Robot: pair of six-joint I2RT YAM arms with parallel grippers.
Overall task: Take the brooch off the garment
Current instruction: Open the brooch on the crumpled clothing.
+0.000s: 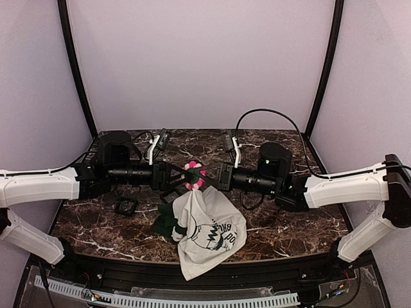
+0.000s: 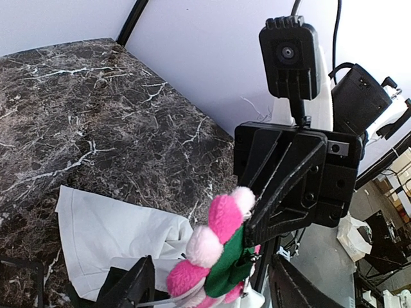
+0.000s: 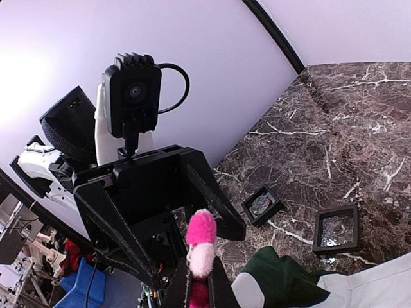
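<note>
The brooch (image 1: 192,174), a fluffy flower with pink and white petals and a green felt back, is held in the air between both arms. My right gripper (image 3: 204,269) is shut on it edge-on; the brooch (image 3: 201,240) sticks up from the jaws. My left gripper (image 2: 212,264) is open, its fingers (image 2: 131,289) spread wide on either side of the brooch (image 2: 215,240) without touching. The white T-shirt (image 1: 209,234) with black print hangs from just below the brooch onto the table. Its dark green sleeve (image 3: 282,276) shows in the right wrist view. The pin itself is hidden.
Small black square frames lie on the marble table (image 1: 289,221): one left of the shirt (image 1: 126,206), two in the right wrist view (image 3: 263,204) (image 3: 335,230). The shirt's hem drapes over the table's front edge. Lilac walls enclose the back and sides.
</note>
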